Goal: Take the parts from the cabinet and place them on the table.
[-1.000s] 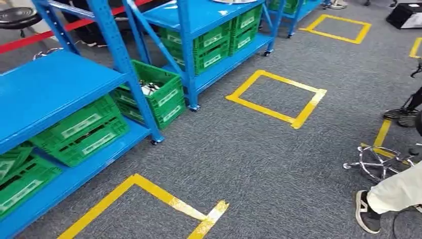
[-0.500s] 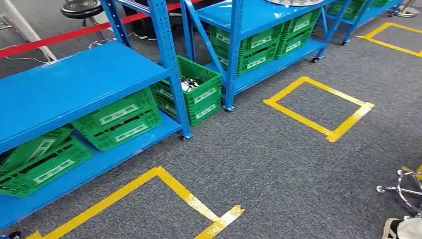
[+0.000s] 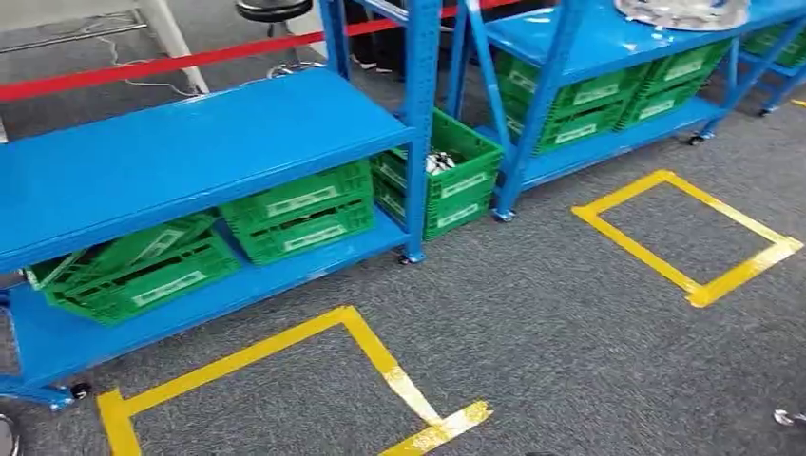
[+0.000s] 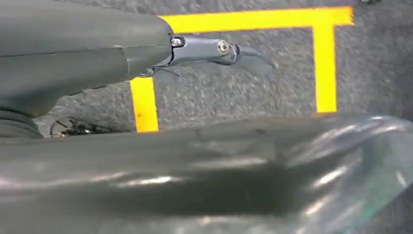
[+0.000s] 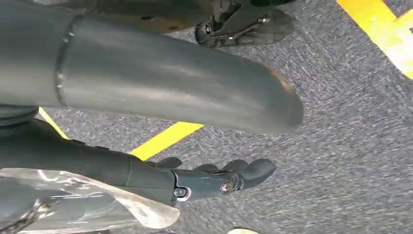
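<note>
At the left of the head view a blue metal shelf rack [image 3: 190, 142] stands on grey carpet [image 3: 570, 342], with a red strip [image 3: 143, 66] and a black round stool [image 3: 274, 9] behind it. On the left end of the rack's lower shelf, a green plastic crate [image 3: 119, 249] lies tilted on top of a level green crate [image 3: 157, 285]. Two more stacked green crates [image 3: 299, 214] sit at the right end of that shelf. A square of yellow floor tape [image 3: 371, 347] lies on the carpet in front of the rack. Just right of the rack's corner post, an open green crate [image 3: 466, 185] stands between the two racks. It holds the small white and dark parts [image 3: 437, 161], too small to make out further. A second blue rack [image 3: 608, 38] to the right carries a row of labelled green crates [image 3: 594, 95] on its lower shelf and a silver object [image 3: 684, 11] on top. A second yellow tape square [image 3: 684, 228] marks the carpet before it. In the wrist views both arms hang over carpet and tape. The left hand [image 4: 97, 53] shows one dark finger stretched out, the rest blurred behind a glossy shape, so its hold cannot be told. The right hand [image 5: 97, 161] has its fingers [image 5: 234, 178] straight and apart from the thick grey thumb [image 5: 170, 83], nothing between them, with clear plastic film [image 5: 73, 204] beside them.
</note>
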`<state>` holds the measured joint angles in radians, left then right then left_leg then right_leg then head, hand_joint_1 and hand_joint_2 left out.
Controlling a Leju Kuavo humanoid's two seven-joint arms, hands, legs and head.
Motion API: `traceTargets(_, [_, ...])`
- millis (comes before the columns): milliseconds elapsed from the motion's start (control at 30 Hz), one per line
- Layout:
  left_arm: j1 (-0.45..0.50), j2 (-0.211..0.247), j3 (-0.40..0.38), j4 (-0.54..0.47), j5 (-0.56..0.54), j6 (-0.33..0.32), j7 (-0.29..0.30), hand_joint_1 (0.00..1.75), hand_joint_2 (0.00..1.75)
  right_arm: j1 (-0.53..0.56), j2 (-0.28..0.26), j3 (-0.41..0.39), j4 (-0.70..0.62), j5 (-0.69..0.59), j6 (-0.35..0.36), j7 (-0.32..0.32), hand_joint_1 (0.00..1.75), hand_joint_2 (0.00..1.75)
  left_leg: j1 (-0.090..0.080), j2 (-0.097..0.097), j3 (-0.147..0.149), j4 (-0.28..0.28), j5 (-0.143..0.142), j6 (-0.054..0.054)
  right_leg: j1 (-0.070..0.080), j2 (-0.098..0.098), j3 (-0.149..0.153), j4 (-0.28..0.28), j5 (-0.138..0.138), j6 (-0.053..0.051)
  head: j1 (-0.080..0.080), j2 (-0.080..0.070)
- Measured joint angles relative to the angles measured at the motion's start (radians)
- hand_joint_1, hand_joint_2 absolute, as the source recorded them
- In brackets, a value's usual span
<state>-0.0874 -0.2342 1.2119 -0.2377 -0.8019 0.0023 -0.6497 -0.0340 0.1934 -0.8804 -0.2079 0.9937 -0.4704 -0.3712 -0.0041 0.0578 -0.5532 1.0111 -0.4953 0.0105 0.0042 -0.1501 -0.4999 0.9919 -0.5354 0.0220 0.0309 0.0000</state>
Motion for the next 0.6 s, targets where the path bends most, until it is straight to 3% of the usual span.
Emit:
traceTargets(33, [0.001,-0.001,0.001,0.0,0.0,-0.002,0.0,0.0,0.0,-0.001,0.0,0.0,-0.001,0.002,0.0,-0.007,0.0,0.0,0.009,-0.013,0.006,-0.006,0.006,0.009,-0.006,0.022,-0.01,0.007,-0.013,0.01,0.002,0.0])
traceTargets(67, [0.001,-0.001,0.002,0.0,0.002,-0.003,-0.002,0.0,0.0,0.001,-0.001,0.0,-0.001,0.005,0.0,-0.013,0.0,0.0,0.011,-0.023,0.004,-0.006,0.008,0.013,-0.007,0.083,-0.019,0.038,-0.037,0.015,0.007,0.0])
traceTargets(100, [-0.001,-0.001,0.002,0.0,0.002,-0.003,-0.003,0.0,0.0,0.002,-0.001,0.0,-0.001,0.007,0.0,-0.015,0.0,0.0,0.011,-0.035,0.001,-0.006,0.01,0.017,-0.009,0.119,-0.044,0.095,-0.071,0.016,0.008,0.0])
traceTargets(133, [-0.001,-0.001,0.002,0.001,0.002,-0.003,-0.003,0.0,0.0,0.002,-0.001,0.0,-0.001,0.016,0.0,-0.016,0.0,0.0,0.011,-0.05,-0.002,-0.006,0.011,0.019,-0.01,0.141,-0.089,0.191,-0.116,0.018,0.013,0.0])
traceTargets(167, [0.0,0.0,0.003,0.001,0.001,-0.005,-0.003,0.0,0.0,0.004,-0.002,0.0,-0.001,0.023,0.0,-0.01,0.0,0.0,0.011,-0.064,-0.004,-0.006,0.011,0.019,-0.01,0.147,-0.129,0.27,-0.145,0.018,0.013,0.0])
traceTargets(200, [0.003,0.0,0.003,0.001,-0.001,-0.005,-0.001,0.0,0.0,0.007,-0.002,0.0,0.0,0.029,0.0,0.001,0.0,0.0,0.01,-0.079,-0.003,-0.005,0.011,0.019,-0.01,0.148,-0.153,0.31,-0.147,0.018,0.014,0.0])
traceTargets(233, [0.006,0.002,0.003,0.002,-0.004,0.0,0.01,0.0,0.0,0.009,-0.002,0.0,0.0,0.037,0.003,0.019,0.0,0.0,0.01,-0.093,-0.002,-0.004,0.011,0.019,-0.01,0.148,-0.152,0.302,-0.126,0.017,0.013,0.0])
traceTargets(267, [0.009,0.002,0.003,0.003,-0.005,0.005,0.019,0.0,0.0,0.01,-0.002,0.001,0.0,0.041,0.005,0.03,0.0,0.0,0.01,-0.107,-0.001,-0.003,0.011,0.019,-0.01,0.149,-0.134,0.255,-0.086,0.014,0.014,0.0])
traceTargets(300, [0.012,0.002,0.003,0.003,-0.01,0.011,0.03,0.0,0.0,0.011,-0.002,0.001,0.0,0.042,0.006,0.037,0.0,0.0,0.011,-0.123,0.0,-0.001,0.011,0.018,-0.012,0.156,-0.099,0.173,-0.034,0.012,0.014,0.0])
traceTargets(333, [0.014,0.001,0.003,0.004,-0.014,0.015,0.037,0.0,0.0,0.014,-0.002,0.0,0.0,0.041,0.006,0.039,0.0,0.0,0.011,-0.137,0.0,0.001,0.009,0.016,-0.015,0.178,-0.062,0.086,0.012,0.01,0.014,0.0])
traceTargets(367, [0.016,0.0,0.004,0.005,-0.017,0.016,0.041,0.0,0.0,0.018,-0.002,0.001,0.0,0.041,0.005,0.036,0.0,0.0,0.011,-0.148,-0.003,0.002,0.009,0.011,-0.02,0.238,-0.04,0.041,0.009,0.007,0.014,0.0])
traceTargets(400, [0.015,0.0,0.004,0.006,-0.023,0.016,0.038,0.0,0.0,0.02,-0.002,0.001,0.0,0.041,0.001,0.027,0.0,0.0,0.008,-0.163,-0.011,0.011,0.007,0.003,-0.023,0.246,-0.03,0.01,0.003,0.006,0.013,0.0])
traceTargets(500, [0.026,-0.002,0.004,0.008,-0.024,0.018,0.031,0.0,0.0,0.022,-0.001,0.001,0.0,0.051,-0.004,0.042,0.0,0.0,0.017,-0.193,-0.021,0.005,0.02,-0.018,-0.014,0.215,-0.025,0.02,0.006,-0.006,0.013,0.0])
traceTargets(533, [0.026,-0.002,0.004,0.008,-0.022,0.021,0.031,0.0,0.0,0.021,-0.001,0.001,0.0,0.056,-0.004,0.058,0.0,0.0,0.017,-0.196,-0.024,0.01,0.014,-0.021,-0.025,0.198,-0.02,0.009,0.011,-0.015,0.013,0.0])
traceTargets(567, [0.027,-0.004,0.004,0.008,-0.018,0.023,0.037,0.0,0.0,0.022,-0.002,0.002,0.0,0.065,-0.005,0.073,0.0,0.0,0.01,-0.141,-0.031,0.03,-0.003,-0.026,-0.022,0.188,-0.016,0.006,0.012,-0.019,0.01,0.0])
traceTargets(600, [0.024,-0.004,0.005,0.009,-0.01,0.026,0.042,0.0,0.0,0.022,-0.003,0.003,0.0,0.08,-0.007,0.085,0.0,0.0,0.01,-0.1,-0.059,0.091,-0.039,-0.031,-0.02,0.172,-0.016,0.005,0.011,-0.025,0.002,0.0])
